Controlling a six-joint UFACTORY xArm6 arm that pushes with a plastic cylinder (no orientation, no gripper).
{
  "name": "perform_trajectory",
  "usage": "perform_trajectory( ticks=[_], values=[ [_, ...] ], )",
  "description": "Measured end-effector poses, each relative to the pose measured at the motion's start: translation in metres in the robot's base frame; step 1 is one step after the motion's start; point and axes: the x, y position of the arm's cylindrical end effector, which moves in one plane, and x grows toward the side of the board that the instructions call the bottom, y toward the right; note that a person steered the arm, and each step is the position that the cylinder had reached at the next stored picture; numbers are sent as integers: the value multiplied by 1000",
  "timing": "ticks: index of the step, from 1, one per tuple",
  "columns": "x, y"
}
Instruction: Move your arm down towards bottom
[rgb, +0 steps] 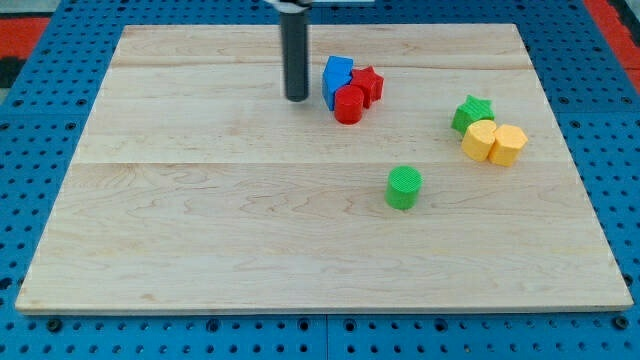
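Nearest you, toward the view's bottom, sits the green cylinder (404, 187), standing alone on the wooden board (200, 240), a little right of centre. Look up and to the right and you find a cluster of three: a green star (472, 112) with two yellow blocks just below it, the left yellow block (479, 139) and the right yellow block (508, 145), which touch each other; the left one also touches the star. Farther up, near the view's top and just right of centre, you see another tight group: two blue blocks, one behind the other, a red star (368, 84) on their right and a red cylinder (349, 104) in front, all pressed together. You have no pincer on this arm to report as open or closed; it ends in a dark rod, upright, coming in from the top edge. My tip (296, 99) rests on the board just to the left of the nearer blue block, near it but with a sliver of wood showing between them. You can see it lies well apart from the green cylinder and from the yellow pair. Around the board you have a blue perforated table (40, 130).
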Motion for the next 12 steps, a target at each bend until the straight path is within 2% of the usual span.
perform_trajectory(
  ticks=[1, 2, 10, 12],
  values=[
    [44, 2],
    [64, 1],
    [64, -15],
    [90, -46]
  ],
)
